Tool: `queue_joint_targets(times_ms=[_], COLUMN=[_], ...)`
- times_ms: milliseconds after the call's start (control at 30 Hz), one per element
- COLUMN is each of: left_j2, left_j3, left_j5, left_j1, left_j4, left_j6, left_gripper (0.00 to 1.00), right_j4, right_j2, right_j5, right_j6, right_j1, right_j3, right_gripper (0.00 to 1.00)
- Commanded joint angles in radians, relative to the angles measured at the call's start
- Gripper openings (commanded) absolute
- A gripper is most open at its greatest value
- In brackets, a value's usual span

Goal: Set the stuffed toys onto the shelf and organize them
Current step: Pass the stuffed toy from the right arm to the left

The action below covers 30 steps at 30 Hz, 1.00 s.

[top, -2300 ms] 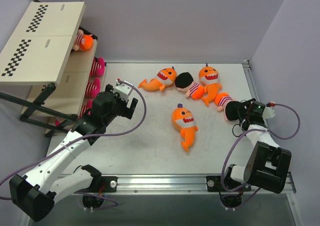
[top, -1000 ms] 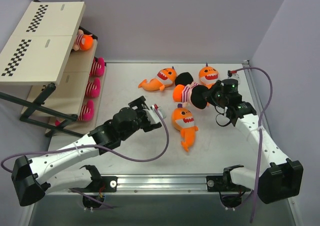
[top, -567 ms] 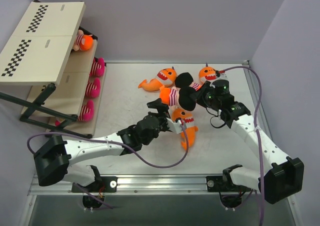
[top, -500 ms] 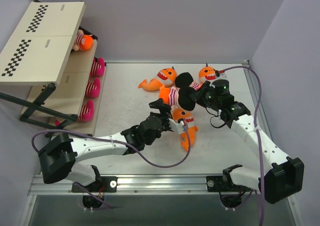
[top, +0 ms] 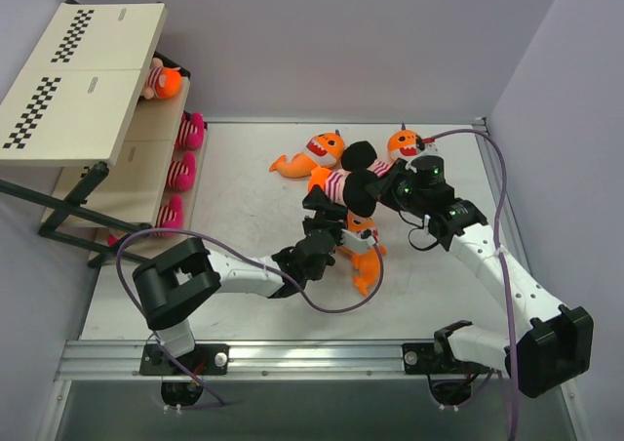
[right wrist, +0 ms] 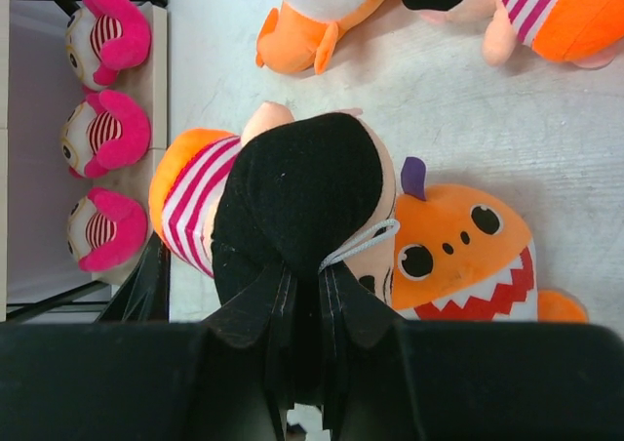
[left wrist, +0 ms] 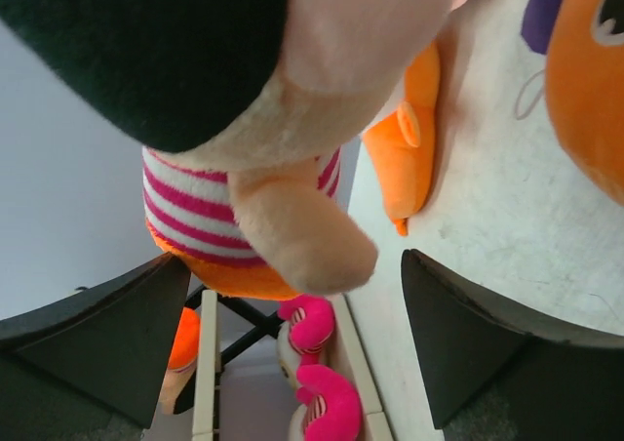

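Black-headed stuffed doll (right wrist: pixel 292 187) — pink-and-white striped body, orange legs — hangs over an orange shark (top: pixel 365 258) near the middle of the table (top: pixel 244 197), well apart from the shelf (top: pixel 88 80). Right gripper (right wrist: pixel 302 290) is clamped tight on its black head. Left gripper (left wrist: pixel 292 265) stands wide open, one finger on either side of the striped body, holding nothing. Three pink toys (top: pixel 182 173) sit in a row on the shelf's lower boards — an orange toy (top: pixel 164 80) sits higher up.
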Motion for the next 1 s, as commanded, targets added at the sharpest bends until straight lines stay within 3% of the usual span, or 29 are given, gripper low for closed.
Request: queue_joint_targets(times_ms=[0,67,133,233,467,500,700,733,800,833,967], left_j2=[0.034,0.036,0.027,0.01,-0.026,-0.032,-0.094,-0.119,-0.148,-0.179,-0.254], left_j3=[0.06,0.068,0.069,0.064,0.028,0.017,-0.001,0.0,0.005,0.014,0.041], left_j5=[-0.076,-0.075,-0.069,-0.058,-0.047,-0.046,-0.029,-0.024,-0.007,0.002,0.049], left_j1=[0.019,0.027,0.028,0.028,0.03,0.028,0.03,0.031,0.033,0.038,0.056], left_j4=[0.222,0.233,0.231,0.213,0.213,0.213,0.129,0.074,0.017,-0.052,-0.231], left_j6=[0.109,0.107,0.097,0.077,0.051,0.041,-0.07,-0.096,-0.187,-0.221,-0.402], left_gripper=[0.99,0.87,0.67,0.44,0.05,0.03,0.02,0.03,0.03,0.02,0.03], right_j4=[0.039,0.041,0.041,0.044,0.048,0.048,0.103,0.11,0.114,0.114,0.113], right_j2=[-0.025,-0.025,-0.023,-0.019,-0.009,-0.005,-0.014,-0.015,-0.014,-0.011,0.0], right_j5=[-0.058,-0.059,-0.059,-0.061,-0.064,-0.066,-0.067,-0.066,-0.061,-0.061,-0.049], right_j6=[0.008,0.01,0.011,0.011,0.018,0.018,0.005,0.002,-0.015,-0.021,-0.051], right_j1=[0.022,0.027,0.031,0.036,0.044,0.044,0.045,0.045,0.045,0.045,0.042], right_j3=[0.055,0.055,0.057,0.062,0.068,0.068,0.069,0.069,0.082,0.088,0.14], right_gripper=[0.0,0.0,0.0,0.0,0.0,0.02,0.34,0.46,0.58,0.69,0.87])
